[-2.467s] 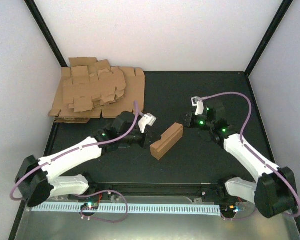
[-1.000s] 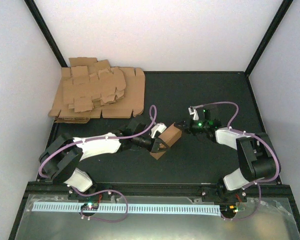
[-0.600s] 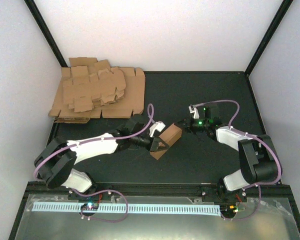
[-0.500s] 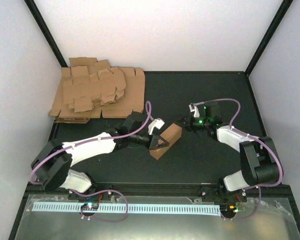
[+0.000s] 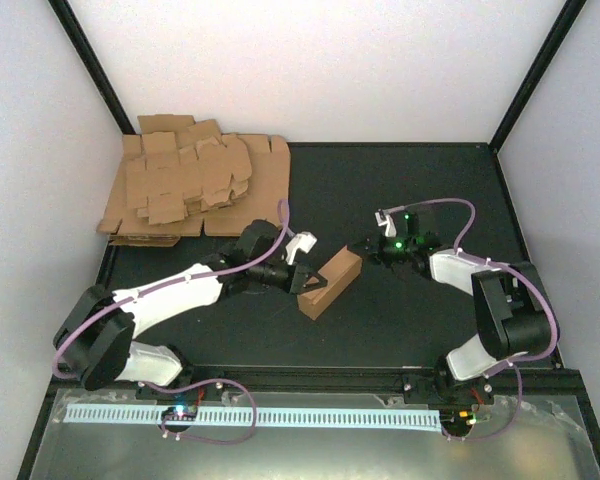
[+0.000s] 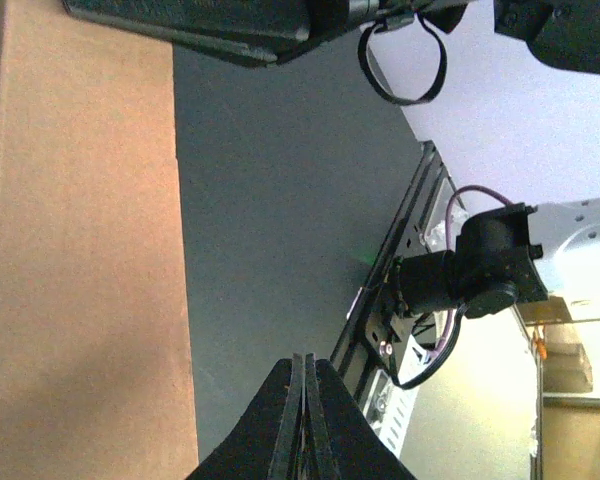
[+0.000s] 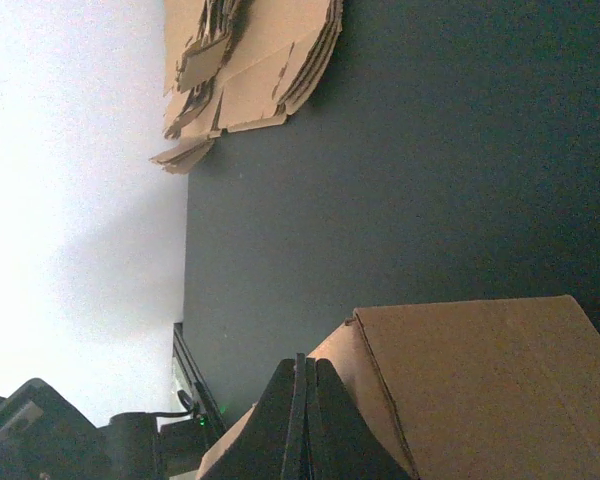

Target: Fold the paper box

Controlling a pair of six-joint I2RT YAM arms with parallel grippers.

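Observation:
The paper box is a small oblong brown carton lying slantwise on the black mat, with its long lid flap not fully closed. My left gripper is shut and empty, its tips over the carton's near half. In the left wrist view the paper box fills the left side, and a strip of mat separates it from my left gripper. My right gripper is shut and empty at the carton's far end. In the right wrist view my right gripper overlaps the end face of the paper box; contact cannot be told.
A thick pile of flat brown cardboard sheets lies at the mat's back left corner, also seen as the pile in the right wrist view. White walls close the back and sides. A metal rail runs along the near edge by the arm bases.
My left arm has come down a little, its shut tips still over the carton's near half. The right gripper and the carton have hardly moved.

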